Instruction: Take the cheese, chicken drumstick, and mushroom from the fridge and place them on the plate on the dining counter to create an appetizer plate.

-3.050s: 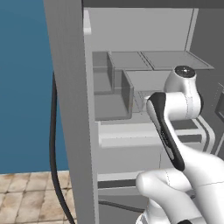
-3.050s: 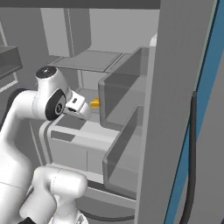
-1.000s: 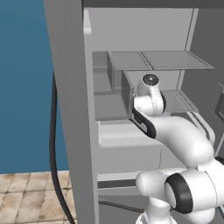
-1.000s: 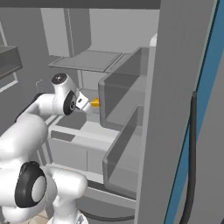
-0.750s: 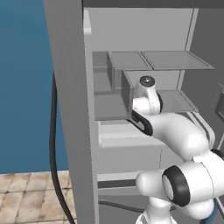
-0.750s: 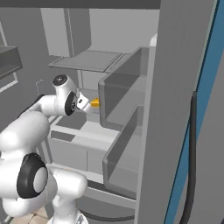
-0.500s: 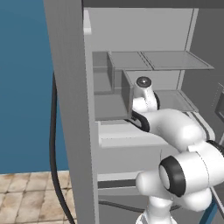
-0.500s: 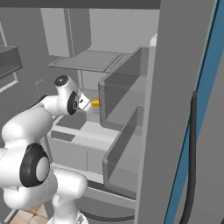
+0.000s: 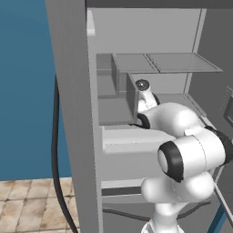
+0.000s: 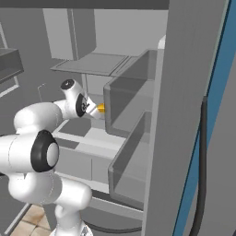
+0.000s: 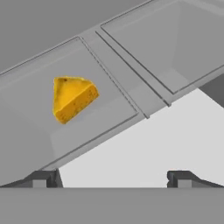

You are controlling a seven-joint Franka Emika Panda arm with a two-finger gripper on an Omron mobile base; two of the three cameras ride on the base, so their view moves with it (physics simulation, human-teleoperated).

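Reaching: end effector point(image 11: 112, 177) inside fridge point(image 9: 73, 113) — jaws spread wide, nothing held
Cheese point(image 11: 72, 98): lying in shallow fridge tray, apart from fingertips — ahead of them

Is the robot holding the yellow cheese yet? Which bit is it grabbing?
No, nothing is held. The gripper is open, its fingers wide apart, and the cheese lies ahead of them in a fridge compartment, untouched.

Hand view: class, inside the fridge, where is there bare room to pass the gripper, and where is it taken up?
The compartment right of the divider ridge is bare, as is the pale shelf surface in front. The left compartment holds the cheese, with bare floor around it. The open gripper hangs short of both.
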